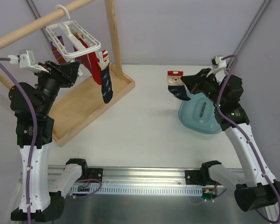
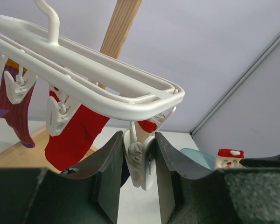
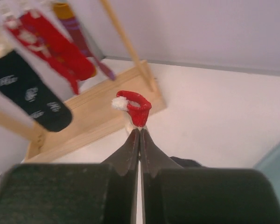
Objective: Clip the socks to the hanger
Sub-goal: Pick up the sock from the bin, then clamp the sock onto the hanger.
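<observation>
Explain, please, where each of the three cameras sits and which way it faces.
Top external: above and behind the bases, looking down at the table; both arms, the left gripper and the right gripper show.
Left wrist: on the left arm, looking ahead and slightly down past its own fingers, which pinch a clip of the hanger.
Right wrist: on the right arm, looking over its shut fingers, which hold the navy sock by its red cuff, towards the wooden rack.
Shared: both wrist views show the hung red sock.

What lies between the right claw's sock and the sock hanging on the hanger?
The wooden rack's edge and bare table between held sock and hung sock, per top view.
</observation>
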Controlling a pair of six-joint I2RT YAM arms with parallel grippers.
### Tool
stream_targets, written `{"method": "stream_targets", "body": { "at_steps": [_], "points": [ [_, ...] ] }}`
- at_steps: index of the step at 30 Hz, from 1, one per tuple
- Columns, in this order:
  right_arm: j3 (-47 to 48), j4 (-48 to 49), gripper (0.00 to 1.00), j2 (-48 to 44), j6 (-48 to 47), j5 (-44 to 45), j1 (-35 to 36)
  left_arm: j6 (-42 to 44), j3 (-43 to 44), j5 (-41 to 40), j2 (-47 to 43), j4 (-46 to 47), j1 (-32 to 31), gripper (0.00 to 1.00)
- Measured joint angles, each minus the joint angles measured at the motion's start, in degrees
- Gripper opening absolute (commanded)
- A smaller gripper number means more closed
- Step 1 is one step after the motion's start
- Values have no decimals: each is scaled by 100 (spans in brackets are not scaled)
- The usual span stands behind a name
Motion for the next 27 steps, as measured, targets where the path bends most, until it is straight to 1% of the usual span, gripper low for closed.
{"method": "stream_targets", "body": {
  "at_steps": [5,13,17,20,27],
  "points": [
    [223,-79,1,-234,-63,-13,1141,-24,0,72,31,4,0,8],
    [855,-225,1,31,-166,-192,2693,-13,0,153,33,55,0,8],
    [1353,-153,1,579,-221,-181,3580,-13,0,151,24,59,0,8],
    [1703,61,1,1110,-219,-162,3993,-26,-2,146,9,61,0,8],
    [2774,330,1,2533,-173,-87,4437,-166,-31,116,-48,83,0,6]
  ]
}}
